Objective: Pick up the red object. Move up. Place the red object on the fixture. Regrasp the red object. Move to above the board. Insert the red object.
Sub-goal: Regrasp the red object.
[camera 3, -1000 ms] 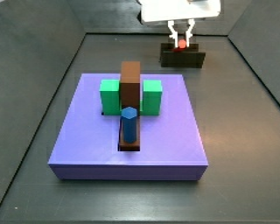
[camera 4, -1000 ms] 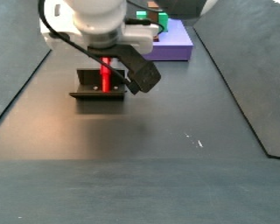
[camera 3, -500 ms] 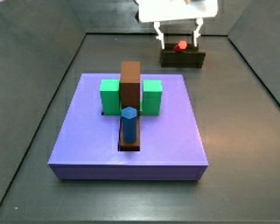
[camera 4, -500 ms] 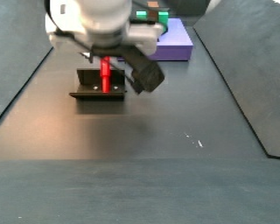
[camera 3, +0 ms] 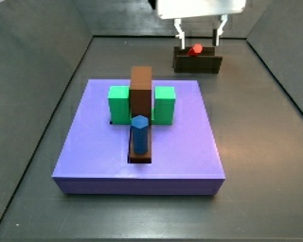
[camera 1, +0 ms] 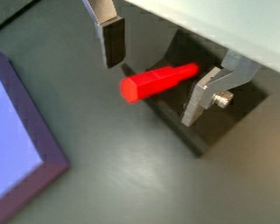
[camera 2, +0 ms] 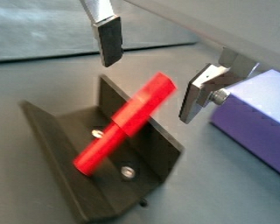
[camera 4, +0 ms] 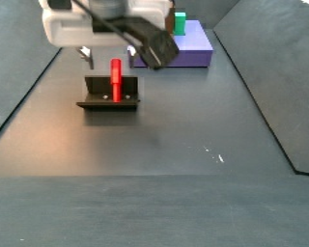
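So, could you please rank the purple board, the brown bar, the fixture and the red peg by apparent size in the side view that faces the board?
1. Purple board.
2. Brown bar.
3. Fixture, though it sits farther back.
4. Red peg, resting on the fixture, between the open fingers of the gripper without touching them.

The fixture (camera 4: 109, 99) is sitting on the table (camera 4: 183, 183), well apart from the board (camera 3: 141, 142). The peg (camera 4: 116, 79) is leaning upright in the fixture, its lower end resting on the fixture's base, as a wrist view (camera 2: 125, 120) shows. The gripper (camera 3: 200, 43) is hanging above the fixture, its jaws standing apart on either side of the peg's upper end without touching it. Beyond the fixture in a side view, the board is lying on the table.
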You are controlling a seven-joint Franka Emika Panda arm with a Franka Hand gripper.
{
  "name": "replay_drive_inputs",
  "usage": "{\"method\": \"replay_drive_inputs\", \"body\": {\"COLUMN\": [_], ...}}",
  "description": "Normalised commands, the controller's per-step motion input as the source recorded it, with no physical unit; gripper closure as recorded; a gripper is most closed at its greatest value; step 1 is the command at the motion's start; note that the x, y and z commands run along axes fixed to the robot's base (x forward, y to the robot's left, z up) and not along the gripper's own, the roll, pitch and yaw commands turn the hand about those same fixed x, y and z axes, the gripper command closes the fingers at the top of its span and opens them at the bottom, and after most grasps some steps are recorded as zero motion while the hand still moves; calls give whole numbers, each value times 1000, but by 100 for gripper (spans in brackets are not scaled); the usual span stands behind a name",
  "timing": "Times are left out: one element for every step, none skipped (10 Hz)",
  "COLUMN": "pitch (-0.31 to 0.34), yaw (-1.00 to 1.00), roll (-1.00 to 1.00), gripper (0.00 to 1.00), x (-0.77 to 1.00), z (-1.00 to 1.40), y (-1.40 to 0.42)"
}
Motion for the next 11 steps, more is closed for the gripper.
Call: {"method": "replay_drive_inputs", "body": {"pitch": [0,-74,-131,-134,-149,-223,-180,0,0,140,177], "yaw": [240,100,6,0,0,-26,-20,-11,0,0,0], "roll": [1000,1000,1000,1000,1000,1000,1000,1000,1000,1000,1000], "gripper": [0,0,0,0,0,0,0,0,0,0,0], "x": [123,0,-89,-231,-294,-180,-203,-377,-389,-380,-326], "z": [374,417,420,363,123,11,0,14,37,83,80], "y": [0,-20,0,0,0,-29,-23,0,0,0,0]}}
